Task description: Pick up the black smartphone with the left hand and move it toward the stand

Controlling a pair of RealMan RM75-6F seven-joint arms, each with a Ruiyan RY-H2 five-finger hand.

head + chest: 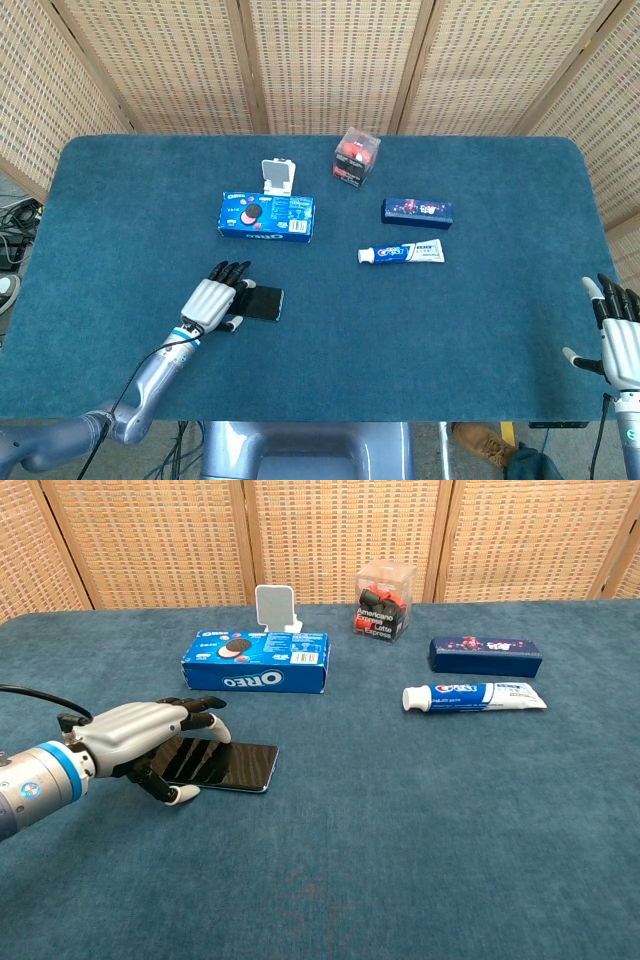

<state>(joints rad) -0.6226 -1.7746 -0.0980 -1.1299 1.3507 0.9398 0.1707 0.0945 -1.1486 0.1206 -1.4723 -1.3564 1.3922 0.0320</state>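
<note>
Left hand (150, 735) spread over near end of black smartphone (222, 764), fingers apart, nothing gripped. Phone flat on blue table (420, 330), in front of Oreo box (257, 661). White stand (275, 608) behind box. Right hand (620, 335) open at table edge.

Bright, even light, soft faint shadows, frames sharp, though edges perhaps slightly distorted.

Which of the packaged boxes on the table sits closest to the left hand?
The blue Oreo cookie box, lying just beyond the left hand. The clear cube box of red items and the dark blue rectangular box sit farther right.
</note>
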